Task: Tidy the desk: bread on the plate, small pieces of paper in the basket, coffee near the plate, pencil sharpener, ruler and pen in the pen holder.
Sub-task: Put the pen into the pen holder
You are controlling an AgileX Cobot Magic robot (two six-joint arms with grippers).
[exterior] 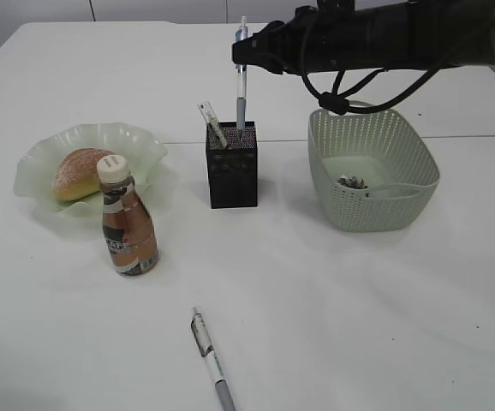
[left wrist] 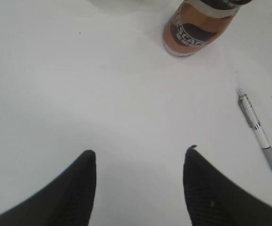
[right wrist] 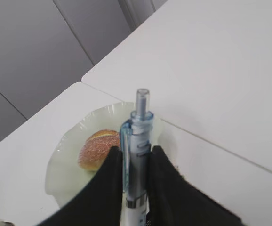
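Exterior: slanted down, frontal. Wrists: close. Shared: second pen (exterior: 212,360) (left wrist: 260,133).

White table (exterior: 359,317); directly on it: pale green plate (exterior: 33,167), coffee bottle (exterior: 128,218), black pen holder (exterior: 232,171), green basket (exterior: 372,167), one loose pen (exterior: 212,360).

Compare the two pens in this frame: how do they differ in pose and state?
The blue-clip pen held upright is clamped in the right gripper, its tip down in the black mesh pen holder. The white-and-grey pen lying flat rests free on the white table, near the open left gripper. Both are slim click pens.
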